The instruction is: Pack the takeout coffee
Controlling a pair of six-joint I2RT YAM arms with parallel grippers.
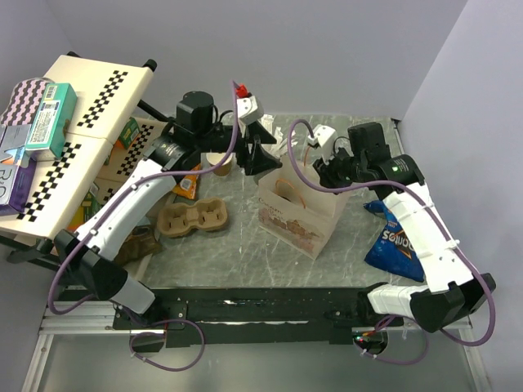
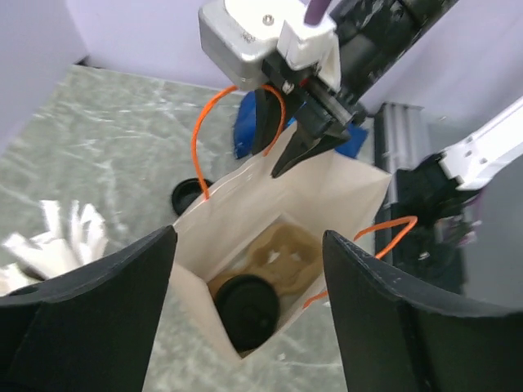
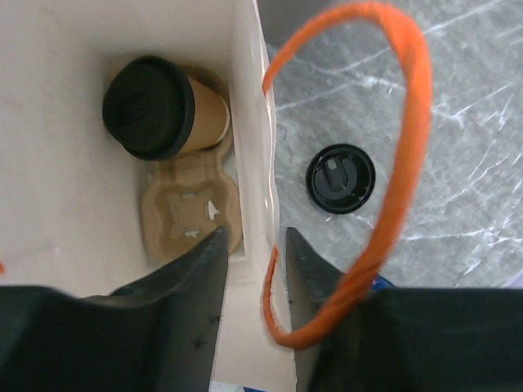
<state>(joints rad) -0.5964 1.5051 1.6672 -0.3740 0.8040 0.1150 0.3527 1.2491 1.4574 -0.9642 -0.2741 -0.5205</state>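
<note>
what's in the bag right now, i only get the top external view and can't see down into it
observer: One lidded coffee cup stands in a cup carrier at the bottom of the bag.
operator: is the carrier's other slot taken
observer: No, the slot next to the cup is empty.
operator: any lid left outside the bag
observer: Yes, a loose black lid lies flat on the table, close beside the bag's wall.
</note>
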